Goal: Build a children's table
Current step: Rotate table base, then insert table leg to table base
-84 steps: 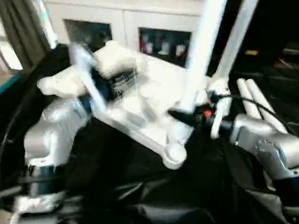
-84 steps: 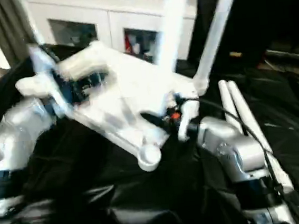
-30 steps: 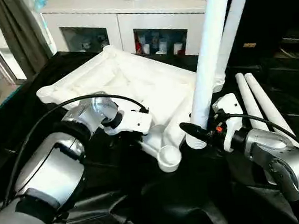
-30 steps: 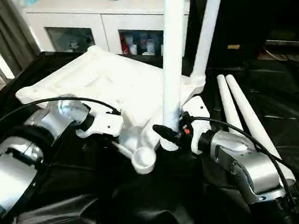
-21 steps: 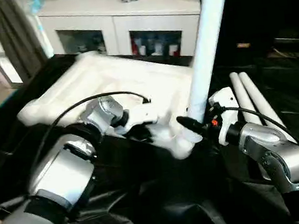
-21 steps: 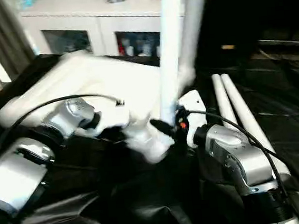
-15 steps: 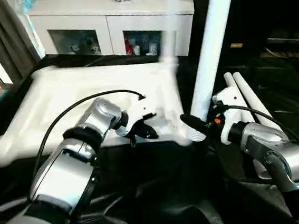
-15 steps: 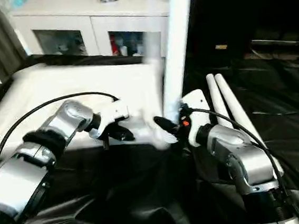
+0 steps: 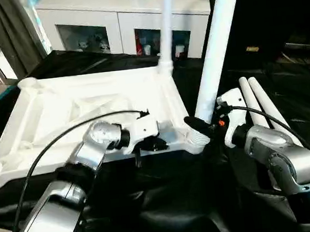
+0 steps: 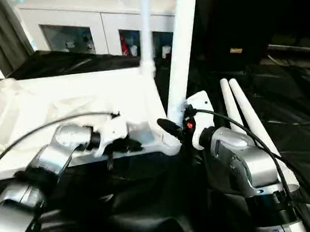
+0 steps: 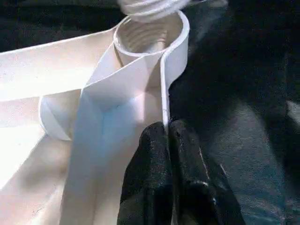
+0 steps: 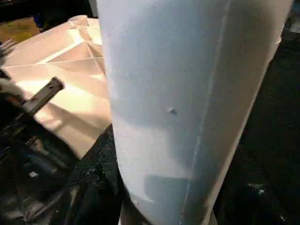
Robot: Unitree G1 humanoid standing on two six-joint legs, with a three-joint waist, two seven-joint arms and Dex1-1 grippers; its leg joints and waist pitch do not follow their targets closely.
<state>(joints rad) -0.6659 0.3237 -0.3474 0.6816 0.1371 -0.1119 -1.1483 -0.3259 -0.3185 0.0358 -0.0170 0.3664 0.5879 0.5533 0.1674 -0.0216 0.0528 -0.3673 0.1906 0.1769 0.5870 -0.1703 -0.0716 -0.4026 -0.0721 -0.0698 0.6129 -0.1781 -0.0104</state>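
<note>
On the black sheet (image 9: 169, 202) lies the table top (image 9: 66, 111), ribbed underside up. Left gripper (image 11: 167, 133) is pinched tight on its near rim wall, just beside the corner socket (image 11: 147, 40). Right gripper (image 9: 195, 127) clamps an upright leg (image 9: 215, 55) at that corner. Second leg (image 9: 165, 27) stands in the far corner; two spare legs (image 9: 258, 106) lie beside.

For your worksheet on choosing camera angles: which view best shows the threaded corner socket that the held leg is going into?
The left wrist view: the socket fills the upper picture, its inner threads visible, with the leg's end just above. In the eye views the socket is small, mostly hidden behind the leg. The right wrist view shows the leg, not the socket.
</note>
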